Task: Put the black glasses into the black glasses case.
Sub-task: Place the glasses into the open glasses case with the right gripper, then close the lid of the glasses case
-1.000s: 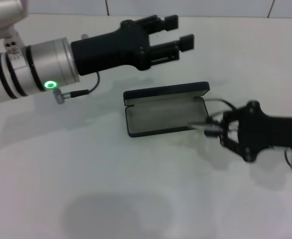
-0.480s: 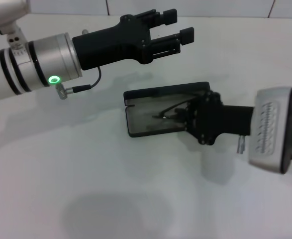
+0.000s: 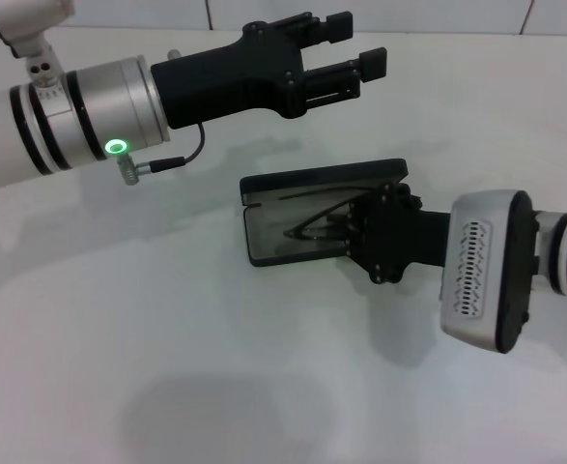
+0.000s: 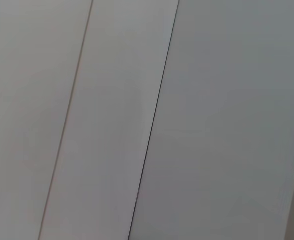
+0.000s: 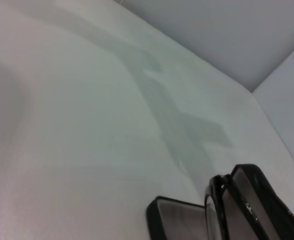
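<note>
The black glasses case [image 3: 275, 244] lies open in the middle of the white table, its grey lining up and its lid [image 3: 322, 179] on the far side. My right gripper [image 3: 353, 230] reaches in from the right, over the case's right half. It is shut on the black glasses [image 3: 312, 223], which hang low over the lining with the thin temple arms pointing left. The right wrist view shows a corner of the open case [image 5: 174, 220]. My left gripper [image 3: 355, 43] is open and empty, held high beyond the case.
The white table [image 3: 167, 329] spreads bare in front and to the left of the case. A tiled white wall [image 4: 147, 120] stands behind the table. The left arm's silver cuff with a green light [image 3: 116, 148] hangs at upper left.
My right gripper has come in from the right with the glasses, from beside the case's right end to over its lining. The left arm has shifted slightly sideways.
</note>
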Available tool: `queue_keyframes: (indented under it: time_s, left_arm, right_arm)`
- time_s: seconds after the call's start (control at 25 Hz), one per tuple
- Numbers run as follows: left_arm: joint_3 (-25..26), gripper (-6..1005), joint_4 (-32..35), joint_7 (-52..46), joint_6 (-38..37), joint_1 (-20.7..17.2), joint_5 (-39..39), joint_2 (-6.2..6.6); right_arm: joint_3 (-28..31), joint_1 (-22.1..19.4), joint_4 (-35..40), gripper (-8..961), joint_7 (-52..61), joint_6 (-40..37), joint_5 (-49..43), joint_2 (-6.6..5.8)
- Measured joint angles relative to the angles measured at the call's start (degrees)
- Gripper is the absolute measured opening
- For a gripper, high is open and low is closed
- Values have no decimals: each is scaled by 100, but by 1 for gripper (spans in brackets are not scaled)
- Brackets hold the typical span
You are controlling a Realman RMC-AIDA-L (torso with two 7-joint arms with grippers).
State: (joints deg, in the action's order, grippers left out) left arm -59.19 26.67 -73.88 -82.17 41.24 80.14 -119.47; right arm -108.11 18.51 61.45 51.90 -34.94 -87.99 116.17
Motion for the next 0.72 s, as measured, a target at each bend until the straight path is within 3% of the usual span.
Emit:
queue_keyframes:
  time_s: [0.52, 0.72]
  left_arm:
    - [-13, 710, -13, 6, 0, -20, 16, -23]
    - [-18, 710, -13, 6, 0, -55, 16, -24]
  right_arm:
    - [-265, 7, 5, 127, 14, 317, 54, 1]
    - [-304, -108, 149, 229, 16, 277, 131, 1]
